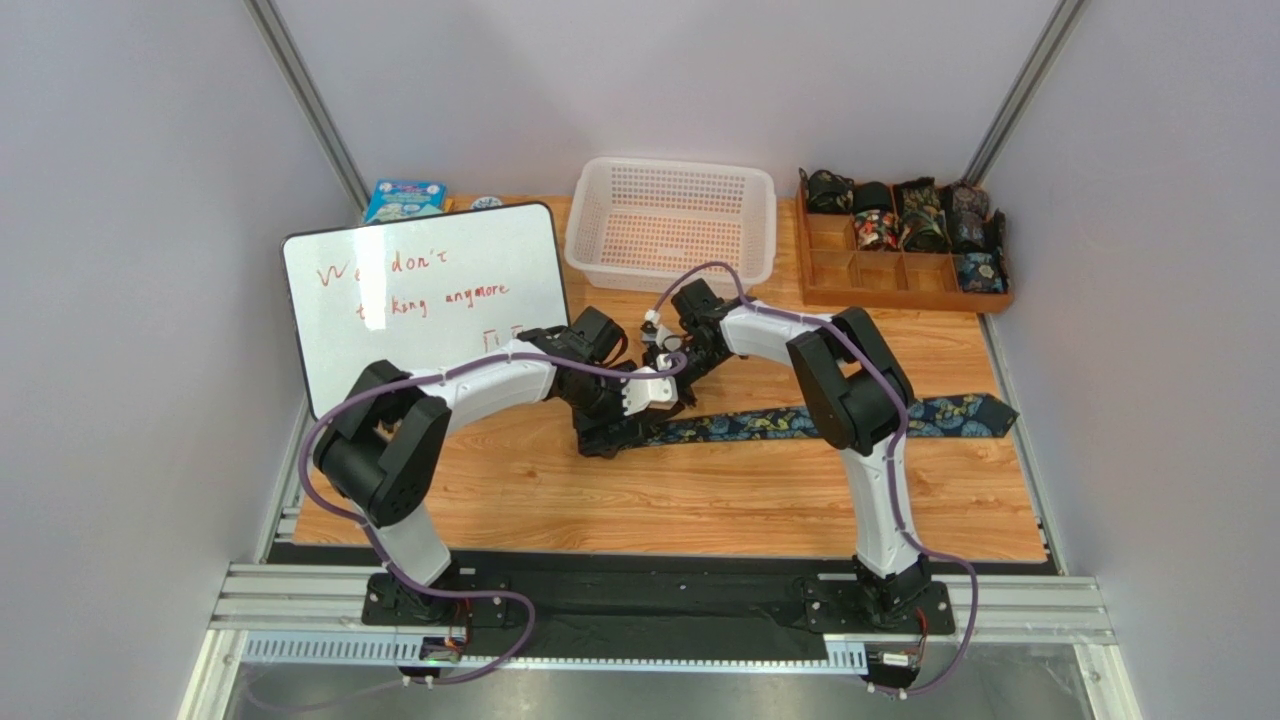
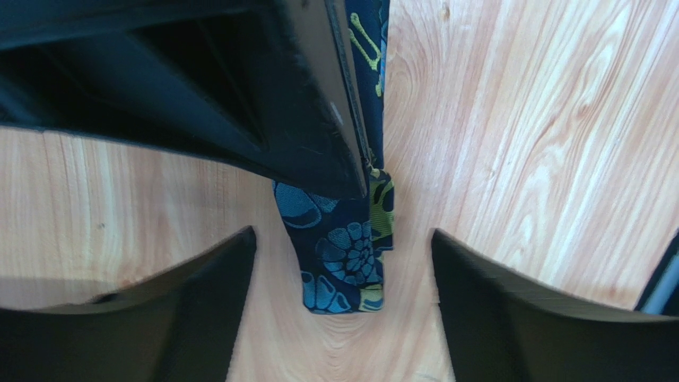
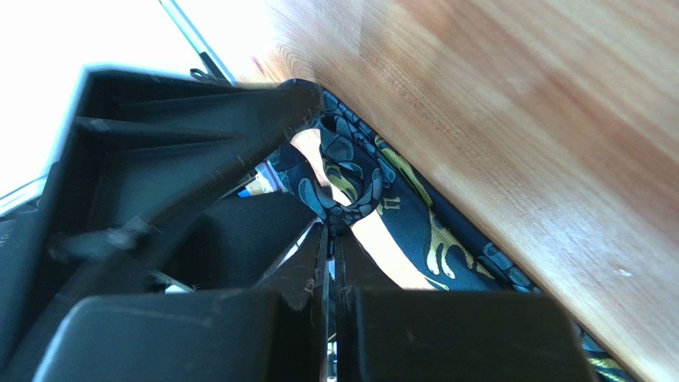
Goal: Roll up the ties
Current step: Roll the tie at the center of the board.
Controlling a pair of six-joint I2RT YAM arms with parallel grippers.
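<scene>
Okay, right gripper (image 3: pixel 329 231) pinches the tie (image 3: pixel 414 215), left gripper (image 2: pixel 336 239) open around its end: roll tight, edges aligned.

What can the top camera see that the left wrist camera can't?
Only the top view shows the white basket, the whiteboard and the wooden tray of rolled ties. Only the left wrist view shows the paisley tie's end up close, lying between the open left fingers. Both show that tie on the wooden table.
</scene>
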